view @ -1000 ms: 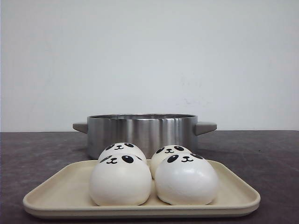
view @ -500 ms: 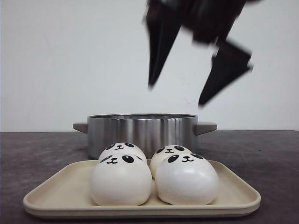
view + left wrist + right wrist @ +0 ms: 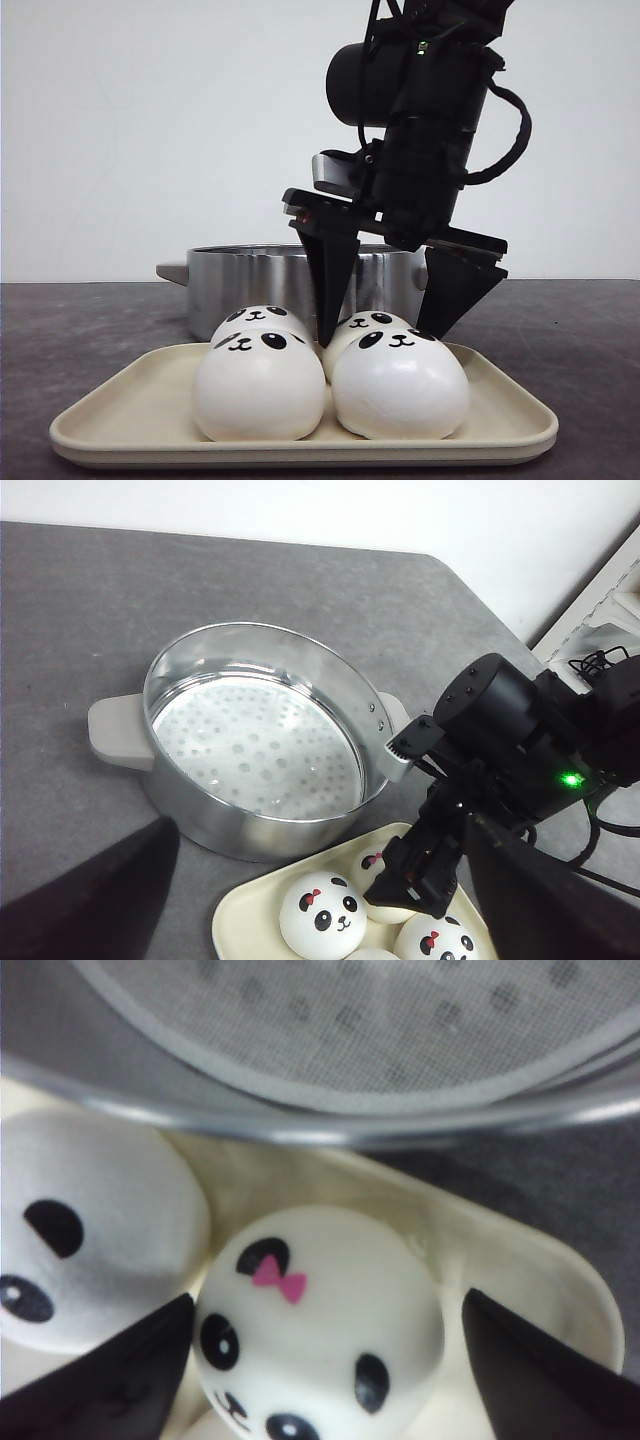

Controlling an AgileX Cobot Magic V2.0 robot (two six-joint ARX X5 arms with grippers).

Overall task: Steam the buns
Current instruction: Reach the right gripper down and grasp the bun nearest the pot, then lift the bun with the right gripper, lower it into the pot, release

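Note:
Four white panda-faced buns lie on a cream tray [image 3: 120, 420]: front left [image 3: 258, 390], front right [image 3: 400, 390], back left [image 3: 262, 318] and back right [image 3: 365, 325]. My right gripper [image 3: 378, 335] is open and straddles the back right bun, one finger on each side. In the right wrist view that bun [image 3: 320, 1320], with a pink bow, sits between the fingers of the right gripper [image 3: 328, 1298]; one finger is close against it, the other stands apart. My left gripper [image 3: 320, 830] hangs open high above the table with nothing in it. It does not show in the front view.
A steel steamer pot [image 3: 300, 280] with grey handles stands just behind the tray. Its perforated floor [image 3: 250, 745] holds nothing. The right arm [image 3: 510, 750] reaches down between the pot's handle and the tray. A neighbouring bun [image 3: 90, 1240] lies close beside the straddled one.
One second ago no arm showed in the front view. The right arm came down from above, and its open fingers now sit around the back right bun. The buns have not moved.

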